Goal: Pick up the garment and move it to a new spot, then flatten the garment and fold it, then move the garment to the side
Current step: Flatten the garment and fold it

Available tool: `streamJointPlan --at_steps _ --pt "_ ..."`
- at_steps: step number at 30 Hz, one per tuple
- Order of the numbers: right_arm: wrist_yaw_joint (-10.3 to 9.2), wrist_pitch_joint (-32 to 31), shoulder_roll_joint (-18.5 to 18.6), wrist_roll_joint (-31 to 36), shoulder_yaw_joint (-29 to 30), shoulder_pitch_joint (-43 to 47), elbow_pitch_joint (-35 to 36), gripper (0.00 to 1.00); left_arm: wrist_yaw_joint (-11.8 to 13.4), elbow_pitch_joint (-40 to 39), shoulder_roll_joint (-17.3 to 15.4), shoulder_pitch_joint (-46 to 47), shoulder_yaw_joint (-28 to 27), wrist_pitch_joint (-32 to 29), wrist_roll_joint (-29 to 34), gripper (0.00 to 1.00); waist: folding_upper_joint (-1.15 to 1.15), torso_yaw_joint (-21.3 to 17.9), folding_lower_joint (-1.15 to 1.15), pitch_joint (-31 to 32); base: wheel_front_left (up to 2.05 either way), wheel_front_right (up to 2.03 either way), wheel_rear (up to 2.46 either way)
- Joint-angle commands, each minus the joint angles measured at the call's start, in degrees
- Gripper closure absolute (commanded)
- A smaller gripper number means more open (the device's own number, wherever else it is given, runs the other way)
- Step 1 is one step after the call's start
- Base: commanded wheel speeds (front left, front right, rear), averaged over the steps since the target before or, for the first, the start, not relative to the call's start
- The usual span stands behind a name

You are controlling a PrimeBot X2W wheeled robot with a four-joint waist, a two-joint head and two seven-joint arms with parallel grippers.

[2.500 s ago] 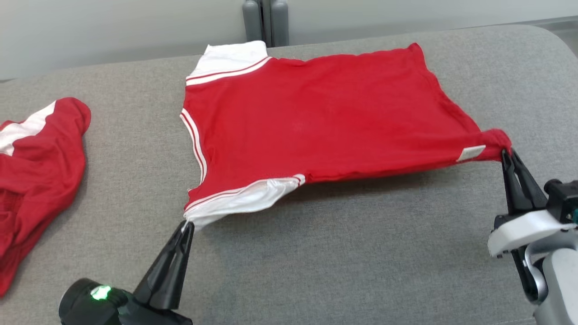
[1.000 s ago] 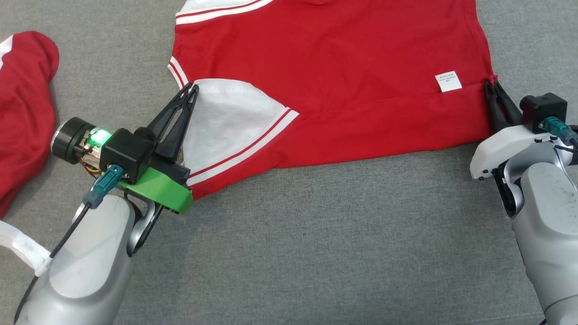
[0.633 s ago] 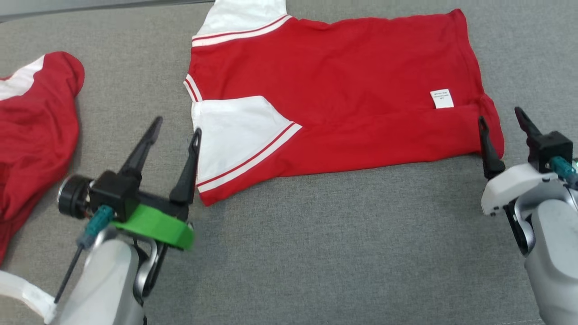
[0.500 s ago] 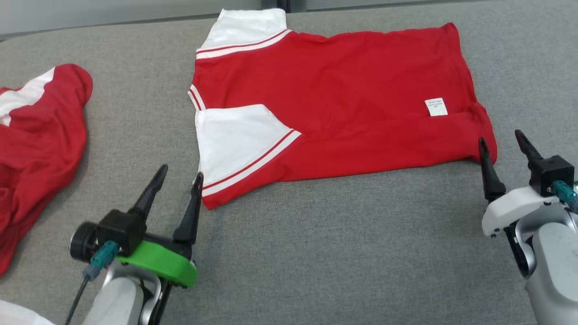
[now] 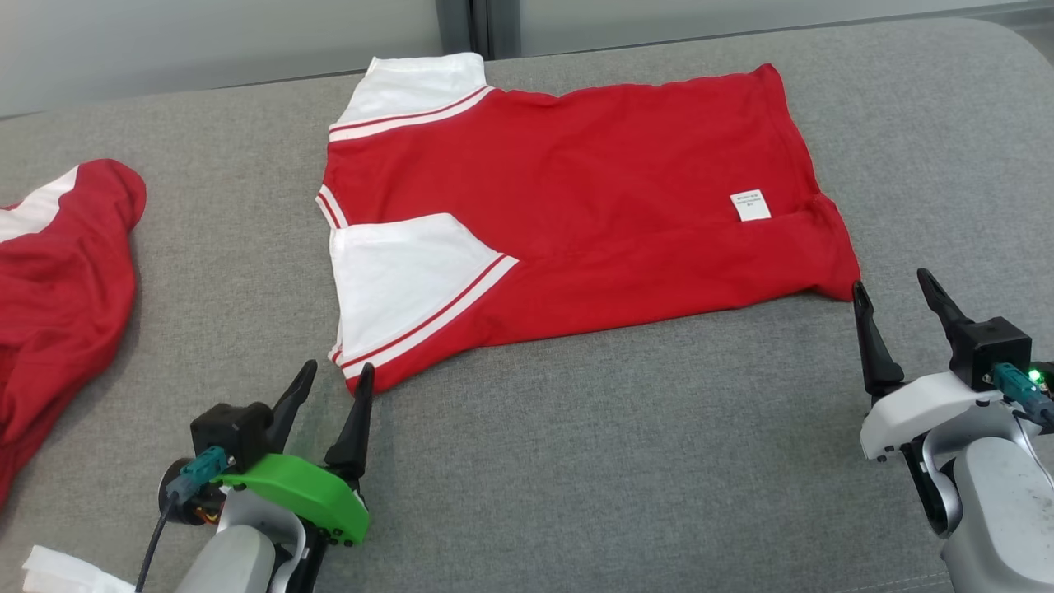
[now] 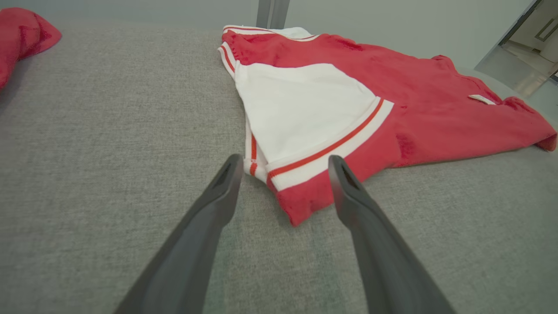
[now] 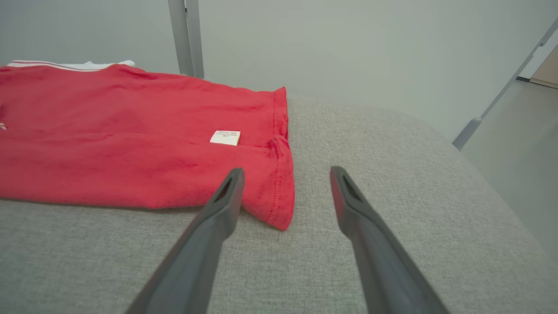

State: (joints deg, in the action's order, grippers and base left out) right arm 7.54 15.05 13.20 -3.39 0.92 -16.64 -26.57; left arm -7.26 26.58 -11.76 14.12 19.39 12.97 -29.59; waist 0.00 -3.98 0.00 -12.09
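Leftmost, at 9 o'clock, a second red shirt (image 5: 58, 272); left gripper (image 5: 338, 369), jaws apart, beside the flat garment (image 5: 576, 198) at its 7 o'clock corner; right gripper (image 5: 891, 281), likewise apart, beside the 4 o'clock corner; open grey cushion (image 5: 617, 461) toward 6 o'clock.

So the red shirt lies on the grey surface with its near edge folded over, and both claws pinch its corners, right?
Not the pinching. The head view shows the left gripper and right gripper open by the near corners of the shirt, holding nothing. The shirt does lie on the grey surface, near edge folded over.
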Motion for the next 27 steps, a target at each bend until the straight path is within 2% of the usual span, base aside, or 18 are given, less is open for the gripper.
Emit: streamJointPlan --at_steps 1,5,9,10,11,12,14,15,20,27 --pt "-0.10 0.2 0.0 -0.2 0.0 -0.6 0.2 0.00 -0.2 1.3 -0.6 1.4 0.4 -0.1 0.4 0.00 0.00 -0.3 0.00 -0.7 0.00 0.00 0.00" --pt "-0.11 0.2 -0.2 -0.4 -0.4 -1.4 0.1 0.00 -0.2 5.1 -1.6 4.4 2.5 -0.6 2.6 0.00 0.00 -0.7 0.00 -2.0 0.00 0.00 0.00" --pt "-0.11 0.2 -0.4 -0.7 -0.7 -2.0 0.0 0.00 -0.2 8.4 -1.2 6.2 3.1 -0.6 2.6 0.01 0.00 -0.8 0.00 -2.9 0.00 0.00 0.00" --pt "-0.11 0.2 -0.4 -0.7 -0.7 -2.2 -0.1 0.00 -0.2 8.9 -1.0 6.5 3.1 -0.5 2.2 0.07 0.00 -0.8 0.00 -3.1 0.00 0.00 0.00" --pt "-0.11 0.2 -0.5 -0.8 -0.7 -2.4 -0.2 0.00 -0.2 9.5 -0.9 6.8 3.3 -0.4 2.1 0.28 0.00 -0.7 0.00 -3.2 0.00 0.00 0.00" --pt "-0.11 0.2 -0.5 -0.8 -0.6 -2.5 -0.3 0.00 -0.2 10.0 -0.8 6.9 3.4 -0.3 1.8 0.40 0.00 -0.6 0.00 -3.3 0.00 0.00 0.00" --pt "-0.11 0.2 -0.8 -0.9 -0.5 -2.7 -0.6 0.00 -0.2 10.8 -0.5 7.1 3.8 -0.4 0.8 0.73 0.00 -0.4 0.00 -3.5 0.00 0.00 0.00" --pt "-0.11 0.2 -0.8 -0.9 -0.4 -2.9 -0.8 0.00 -0.2 11.1 -0.6 7.4 4.0 -0.3 0.3 0.98 0.00 -0.3 0.00 -3.5 0.00 0.00 0.00" --pt "-0.11 0.2 -1.1 -2.2 0.2 -4.4 -3.0 0.00 -0.1 11.8 -1.5 8.5 5.7 -0.3 -1.7 1.00 0.00 0.4 0.00 -4.0 0.00 0.00 0.00" --pt "-0.11 0.2 -1.9 -4.4 2.3 -8.9 -10.4 0.00 -0.1 10.1 -3.9 10.6 8.4 1.0 -2.7 1.00 0.00 1.5 0.00 -5.6 0.00 0.00 0.00"
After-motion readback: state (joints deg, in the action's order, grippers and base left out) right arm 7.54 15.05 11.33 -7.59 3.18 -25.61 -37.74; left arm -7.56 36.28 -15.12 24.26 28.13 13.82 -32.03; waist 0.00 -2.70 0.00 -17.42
